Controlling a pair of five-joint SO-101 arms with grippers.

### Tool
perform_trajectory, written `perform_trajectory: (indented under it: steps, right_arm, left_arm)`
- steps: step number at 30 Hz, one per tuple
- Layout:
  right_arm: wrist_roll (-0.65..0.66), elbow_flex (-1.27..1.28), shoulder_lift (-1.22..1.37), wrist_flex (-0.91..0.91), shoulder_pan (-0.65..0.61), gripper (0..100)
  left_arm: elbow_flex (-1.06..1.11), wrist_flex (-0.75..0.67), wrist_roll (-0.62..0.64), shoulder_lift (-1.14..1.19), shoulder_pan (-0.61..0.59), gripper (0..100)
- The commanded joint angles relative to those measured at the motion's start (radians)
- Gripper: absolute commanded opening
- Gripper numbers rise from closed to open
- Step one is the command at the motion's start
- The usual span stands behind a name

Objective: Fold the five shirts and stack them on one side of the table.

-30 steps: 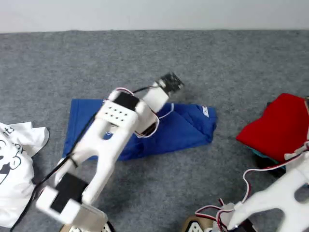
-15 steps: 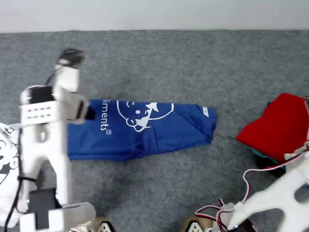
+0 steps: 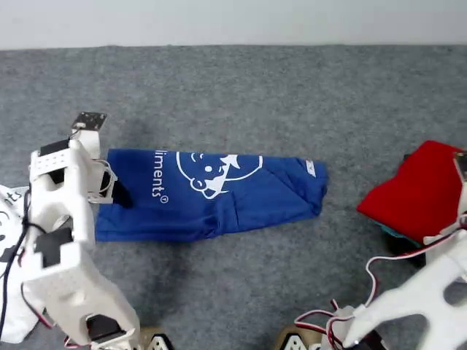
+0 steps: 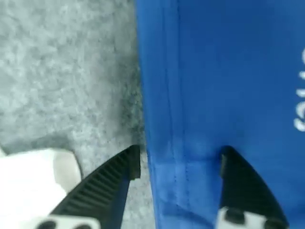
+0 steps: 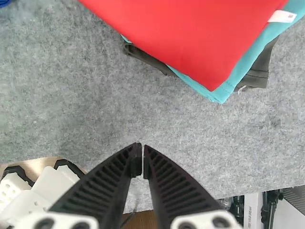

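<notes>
left end effector (image 4: 181,153) swung onto blue shirt (image 3: 219,197) hem, agape

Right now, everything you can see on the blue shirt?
The blue shirt is soft cloth, folded into a long band lying flat on the grey table cover, white cartoon print and lettering facing up, a small white tag at one end. At the other end the left tool stands open astride its stitched hem; contact unclear.
</notes>
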Motion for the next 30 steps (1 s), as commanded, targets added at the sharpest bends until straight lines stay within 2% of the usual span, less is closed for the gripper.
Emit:
perform_trajectory:
  steps: [1, 3, 8, 9, 14, 18, 22, 30]
  right_arm:
    - [0.009, -0.009, -0.028, 0.036, 0.013, 0.9]
    - [0.009, -0.009, -0.028, 0.036, 0.013, 0.9]
    - [0.009, -0.009, -0.028, 0.036, 0.013, 0.9]
    - [0.009, -0.009, -0.028, 0.036, 0.013, 0.9]
    - [0.009, -0.009, -0.028, 0.035, 0.013, 0.9]
    - [0.009, -0.009, -0.059, 0.035, 0.01, 0.9]
    - [0.009, -0.009, -0.101, 0.027, 0.007, 0.9]
    - [0.009, -0.005, -0.108, 0.027, 0.007, 0.9]
  left_arm:
    - [-0.139, 0.075, -0.012, 0.1, 0.002, 26]
    - [-0.214, 0.126, -0.014, 0.178, 0.002, 23]
    - [-0.38, 0.236, -0.054, 0.276, 0.0, 2]
    - [-0.395, 0.253, -0.071, 0.276, 0.002, 1]
    - [-0.437, 0.284, -0.077, 0.206, -0.006, 1]
    - [-0.435, 0.345, -0.075, 0.11, 0.037, 1]
    - [-0.435, 0.443, -0.017, 0.038, 0.149, 1]
    - [-0.435, 0.503, 0.129, -0.184, 0.43, 1]
